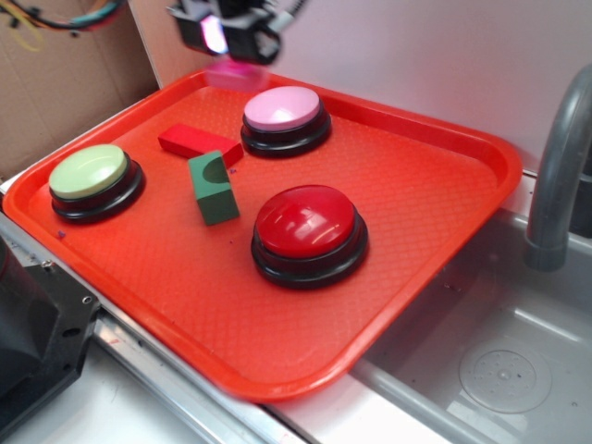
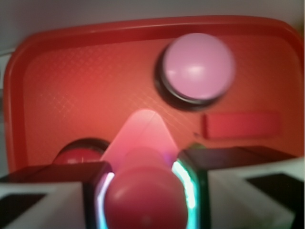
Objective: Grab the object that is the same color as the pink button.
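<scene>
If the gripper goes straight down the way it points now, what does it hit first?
Likely bare red tray floor near its back edge, beside the pink button. The gripper holds the pink bolt, so the bolt's base would touch first. Depth is uncertain.

An orange-red tray (image 1: pixel 435 240) with a raised rim and dimpled floor carried everything, sitting on a metal counter (image 1: pixel 176 388) beside a sink (image 1: pixel 499 370). On it stood three round buttons with black bases: a pink button (image 1: pixel 283 108) toward the far edge, a green button (image 1: pixel 89 172) at the left, and a red button (image 1: pixel 306 222) near the middle. Between them lay a red block (image 1: pixel 190 141) and, just beside it, a green block (image 1: pixel 214 189) with a notch.
</scene>
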Controlling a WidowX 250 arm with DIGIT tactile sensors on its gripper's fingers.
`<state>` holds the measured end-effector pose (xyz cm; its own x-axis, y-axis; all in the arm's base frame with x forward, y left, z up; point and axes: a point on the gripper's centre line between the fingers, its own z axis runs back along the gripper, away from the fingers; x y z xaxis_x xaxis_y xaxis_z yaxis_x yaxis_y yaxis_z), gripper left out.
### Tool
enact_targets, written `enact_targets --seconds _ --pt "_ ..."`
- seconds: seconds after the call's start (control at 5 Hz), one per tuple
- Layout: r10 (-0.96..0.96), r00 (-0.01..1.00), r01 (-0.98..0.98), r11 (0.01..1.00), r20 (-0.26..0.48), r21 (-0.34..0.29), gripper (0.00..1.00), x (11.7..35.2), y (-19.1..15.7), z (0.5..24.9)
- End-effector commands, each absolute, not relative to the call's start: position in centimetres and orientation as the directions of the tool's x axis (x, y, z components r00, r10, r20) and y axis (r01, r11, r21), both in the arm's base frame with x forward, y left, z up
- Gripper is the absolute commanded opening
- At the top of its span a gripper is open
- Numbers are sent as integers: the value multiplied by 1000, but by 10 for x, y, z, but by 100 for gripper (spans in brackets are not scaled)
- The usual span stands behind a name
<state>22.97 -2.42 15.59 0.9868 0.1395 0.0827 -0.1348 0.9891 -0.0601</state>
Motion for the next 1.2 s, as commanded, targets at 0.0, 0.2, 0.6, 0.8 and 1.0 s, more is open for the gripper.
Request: enact_targets --seconds 0.0,0.2,0.6,0.8,1.0 --pt "113 987 -104 991 113 -83 0 178 -3 189" --pt "80 985 -70 995 153 -73 0 167 -6 204" --pt "123 981 -120 992 149 -32 0 161 -8 222" --pt "138 978 -136 990 156 -19 0 164 -10 223" --pt "138 977 -137 990 163 -14 0 166 -12 220"
